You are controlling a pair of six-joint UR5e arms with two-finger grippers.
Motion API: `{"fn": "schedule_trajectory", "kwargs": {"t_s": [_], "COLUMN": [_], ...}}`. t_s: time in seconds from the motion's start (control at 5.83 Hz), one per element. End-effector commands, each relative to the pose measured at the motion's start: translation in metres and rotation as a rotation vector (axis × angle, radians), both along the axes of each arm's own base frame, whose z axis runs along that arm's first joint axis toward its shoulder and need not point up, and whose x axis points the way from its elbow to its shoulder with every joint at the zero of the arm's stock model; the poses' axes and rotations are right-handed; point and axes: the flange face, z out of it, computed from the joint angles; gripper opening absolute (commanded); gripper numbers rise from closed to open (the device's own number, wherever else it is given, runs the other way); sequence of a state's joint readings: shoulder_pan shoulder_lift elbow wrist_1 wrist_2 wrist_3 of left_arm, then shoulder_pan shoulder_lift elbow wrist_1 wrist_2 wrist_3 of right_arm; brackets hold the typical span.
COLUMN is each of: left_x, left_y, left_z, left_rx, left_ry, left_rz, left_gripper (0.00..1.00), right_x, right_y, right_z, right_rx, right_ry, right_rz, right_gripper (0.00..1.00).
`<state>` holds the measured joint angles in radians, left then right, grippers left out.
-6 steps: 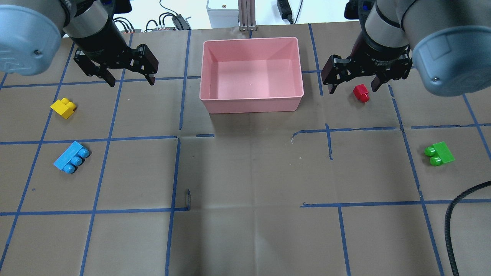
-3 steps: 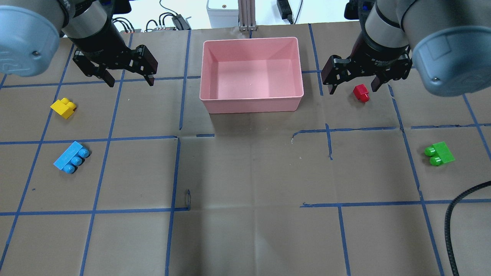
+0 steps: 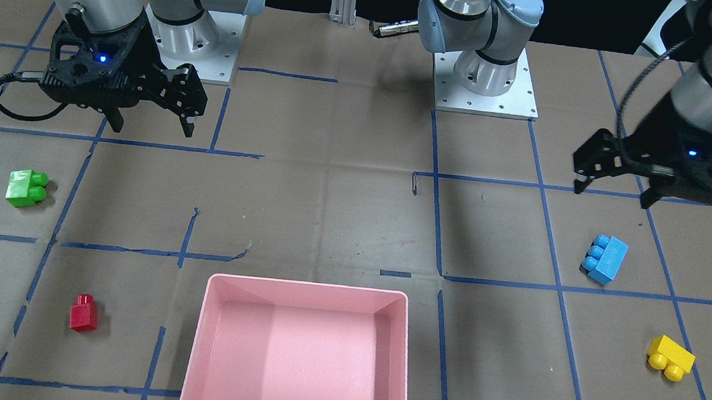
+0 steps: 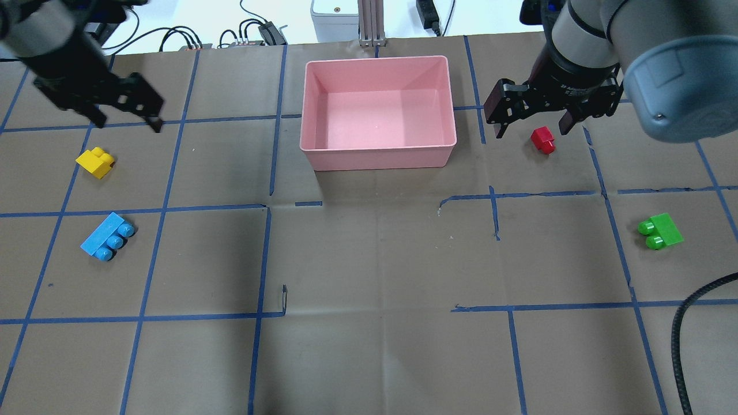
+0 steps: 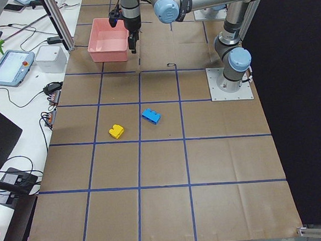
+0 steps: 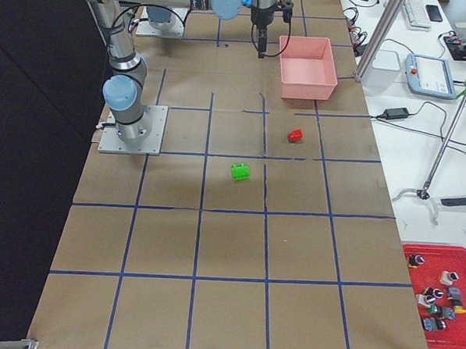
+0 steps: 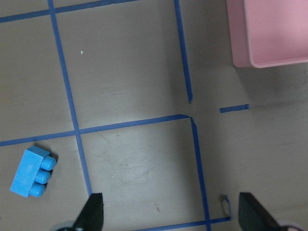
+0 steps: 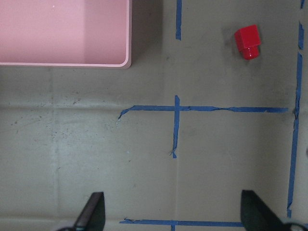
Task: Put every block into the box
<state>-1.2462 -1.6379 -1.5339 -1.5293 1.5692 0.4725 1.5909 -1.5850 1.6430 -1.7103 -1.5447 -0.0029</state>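
The pink box stands empty at the far middle of the table, also seen in the front view. The yellow block and the blue block lie on the left. The red block and the green block lie on the right. My left gripper is open and empty, hovering high up, nearer to me than the yellow block. My right gripper is open and empty, hovering high up, nearer to me than the red block. The left wrist view shows the blue block; the right wrist view shows the red block.
A black cable curls in at the near right. Cables and a grey device lie beyond the table's far edge. Blue tape lines grid the brown paper. The two arm bases stand on the robot's side.
My left gripper has moved to the left, high above the table. The right gripper and all blocks have stayed put.
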Motion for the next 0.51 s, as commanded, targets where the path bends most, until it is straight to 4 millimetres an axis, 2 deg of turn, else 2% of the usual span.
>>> {"fn": "schedule_trajectory", "kwargs": {"t_s": [0.0,0.17,0.34], "left_x": [0.104,0.139,0.172], "left_y": [0.012,0.013,0.013], "left_z": [-0.01,-0.025,-0.044], "left_rx": [0.015,0.027,0.031], "left_ry": [0.004,0.016,0.025], "left_rz": [-0.057,-0.121,-0.183], "left_gripper": [0.99,0.99,0.99], "right_x": [-0.007,-0.036,-0.099], "right_y": [-0.002,-0.011,-0.013], "right_z": [-0.008,-0.009,-0.024], "right_rx": [0.006,-0.021,0.002], "right_ry": [0.0,0.029,0.023], "right_rz": [0.0,0.063,0.098], "right_gripper": [1.0,1.0,0.99]}}
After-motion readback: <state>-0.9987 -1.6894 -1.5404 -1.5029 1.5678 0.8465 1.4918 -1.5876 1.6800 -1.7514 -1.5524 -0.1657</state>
